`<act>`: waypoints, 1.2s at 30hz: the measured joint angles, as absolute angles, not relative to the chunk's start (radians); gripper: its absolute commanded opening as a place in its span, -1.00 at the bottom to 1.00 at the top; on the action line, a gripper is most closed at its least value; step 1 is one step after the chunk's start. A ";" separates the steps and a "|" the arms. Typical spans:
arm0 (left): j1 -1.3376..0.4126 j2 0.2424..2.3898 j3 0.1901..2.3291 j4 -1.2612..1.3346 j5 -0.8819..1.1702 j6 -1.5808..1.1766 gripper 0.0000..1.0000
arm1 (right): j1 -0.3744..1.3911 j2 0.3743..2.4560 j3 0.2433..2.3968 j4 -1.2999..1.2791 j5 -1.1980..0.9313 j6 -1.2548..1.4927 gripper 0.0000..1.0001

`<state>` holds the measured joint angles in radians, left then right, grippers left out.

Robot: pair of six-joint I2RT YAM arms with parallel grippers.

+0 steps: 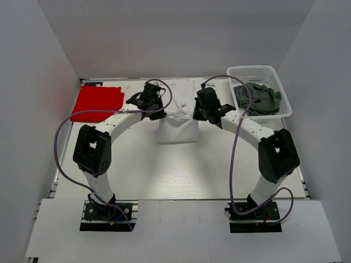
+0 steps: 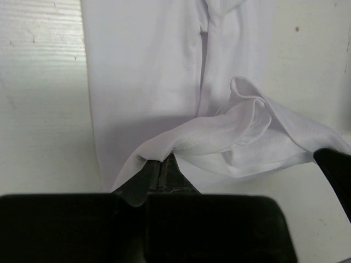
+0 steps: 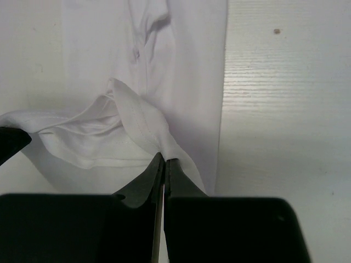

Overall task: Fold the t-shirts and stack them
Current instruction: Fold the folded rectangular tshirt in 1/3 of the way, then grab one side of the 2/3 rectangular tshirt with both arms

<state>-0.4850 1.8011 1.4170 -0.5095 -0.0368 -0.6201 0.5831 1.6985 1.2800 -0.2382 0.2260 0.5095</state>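
On the table (image 1: pixel 181 175), our left gripper (image 2: pixel 160 163) and right gripper (image 3: pixel 164 160) pinch the white t-shirt (image 1: pixel 178 131) at its near edge. We think we're mid-fold; next, lay that edge toward its far end.

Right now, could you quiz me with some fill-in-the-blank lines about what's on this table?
The white t-shirt is pinched by ____ grippers: the left gripper and the right gripper.
The grey t-shirt lies inside the white ____.
The red t-shirt lies at the far ____ corner of the table.
Missing: two; basket; left.
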 measured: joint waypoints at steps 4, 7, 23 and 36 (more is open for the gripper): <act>-0.466 1.866 1.460 -0.488 -0.025 -0.609 -1.00 | 0.561 1.789 1.334 -0.226 0.226 0.508 -1.00; -0.452 1.916 1.499 -0.480 -0.019 -0.601 -1.00 | 0.545 1.850 1.373 -0.210 0.226 0.505 -1.00; -0.344 2.221 1.846 -0.511 0.004 -0.618 1.00 | 0.468 2.144 1.681 -0.201 0.147 0.514 0.70; -0.336 1.849 1.342 -0.438 0.057 -0.596 1.00 | 0.466 1.746 1.207 -0.041 -0.027 0.455 0.81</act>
<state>-0.3359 1.8488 1.3422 -0.4381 0.0570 -0.5961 0.4656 1.7458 1.2068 -0.0410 -0.0269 0.4549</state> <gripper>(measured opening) 0.997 0.904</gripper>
